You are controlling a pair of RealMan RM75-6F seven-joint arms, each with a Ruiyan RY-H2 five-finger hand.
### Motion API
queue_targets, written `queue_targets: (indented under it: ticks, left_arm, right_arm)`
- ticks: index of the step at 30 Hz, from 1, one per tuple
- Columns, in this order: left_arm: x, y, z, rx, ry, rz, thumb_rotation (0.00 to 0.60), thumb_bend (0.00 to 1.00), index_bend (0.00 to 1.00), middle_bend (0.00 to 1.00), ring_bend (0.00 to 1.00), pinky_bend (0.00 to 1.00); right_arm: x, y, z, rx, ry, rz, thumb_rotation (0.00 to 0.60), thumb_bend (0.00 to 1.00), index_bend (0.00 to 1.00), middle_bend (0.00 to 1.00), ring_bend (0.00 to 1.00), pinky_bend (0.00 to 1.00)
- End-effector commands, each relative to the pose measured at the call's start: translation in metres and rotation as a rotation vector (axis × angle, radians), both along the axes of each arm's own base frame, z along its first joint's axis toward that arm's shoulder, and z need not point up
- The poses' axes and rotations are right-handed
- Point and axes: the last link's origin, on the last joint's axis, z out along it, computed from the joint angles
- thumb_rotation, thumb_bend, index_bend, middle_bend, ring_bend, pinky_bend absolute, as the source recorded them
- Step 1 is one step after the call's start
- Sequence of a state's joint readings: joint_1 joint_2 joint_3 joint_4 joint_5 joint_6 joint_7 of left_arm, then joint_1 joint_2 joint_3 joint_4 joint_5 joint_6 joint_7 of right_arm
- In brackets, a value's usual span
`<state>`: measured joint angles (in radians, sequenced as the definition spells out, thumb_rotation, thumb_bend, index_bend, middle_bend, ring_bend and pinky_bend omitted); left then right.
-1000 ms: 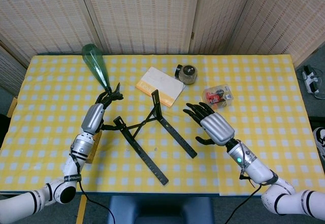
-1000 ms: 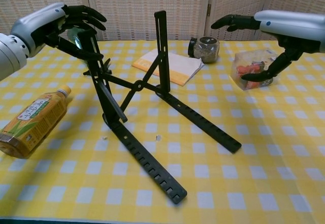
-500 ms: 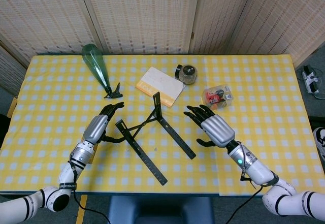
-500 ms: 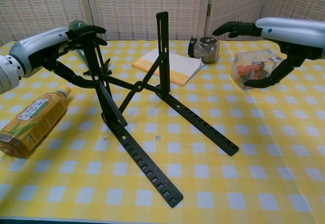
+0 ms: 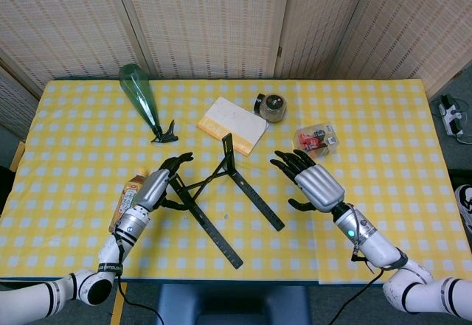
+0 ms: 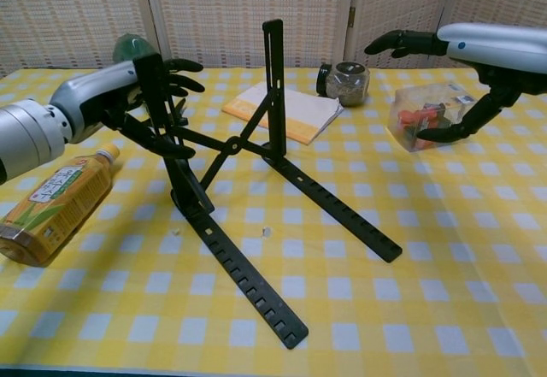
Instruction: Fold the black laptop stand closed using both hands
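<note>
Black laptop stand [image 6: 256, 180]: slotted rigid bars, X-braced, unfolded at frame centre on checked tablecloth [image 6: 479, 249]. Left hand [image 6: 128, 103] at left upright, fingers spread, grip indeterminate. Right hand [image 6: 461, 48] open, upper right. Bottle label [image 6: 55, 191] legible only in chest view.

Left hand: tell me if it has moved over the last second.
Yes. The left hand has pulled back from the green spray bottle toward the robot, onto the stand.
</note>
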<state>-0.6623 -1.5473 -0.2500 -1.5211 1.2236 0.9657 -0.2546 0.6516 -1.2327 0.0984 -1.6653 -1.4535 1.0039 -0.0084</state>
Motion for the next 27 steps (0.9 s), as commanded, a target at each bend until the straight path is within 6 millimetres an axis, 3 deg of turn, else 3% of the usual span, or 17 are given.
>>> queue_targets:
  ticks: [1,16,21,27]
  left_arm:
    - [0.001,0.005,-0.004,-0.001,0.018,0.013,0.600,0.16,0.08,0.16,0.12,0.00]
    - [-0.022,0.009,-0.021,0.066,0.152,0.023,0.600,0.16,0.29,0.23,0.18,0.00]
    - [-0.026,0.009,-0.021,0.092,0.183,0.007,0.600,0.16,0.41,0.31,0.23,0.01]
    - [-0.032,0.008,-0.022,0.099,0.194,0.003,0.600,0.16,0.49,0.37,0.27,0.01]
  right_arm:
    - [0.000,0.000,0.000,0.000,-0.001,-0.001,0.600,0.32,0.00,0.00,0.07,0.02]
    - [0.000,-0.001,0.008,-0.017,-0.005,0.003,0.600,0.32,0.00,0.00,0.07,0.02]
    - [-0.001,0.000,0.009,-0.019,-0.004,0.002,0.600,0.32,0.00,0.00,0.07,0.02]
    - [0.000,0.003,0.007,-0.016,-0.005,0.002,0.600,0.32,0.00,0.00,0.07,0.02]
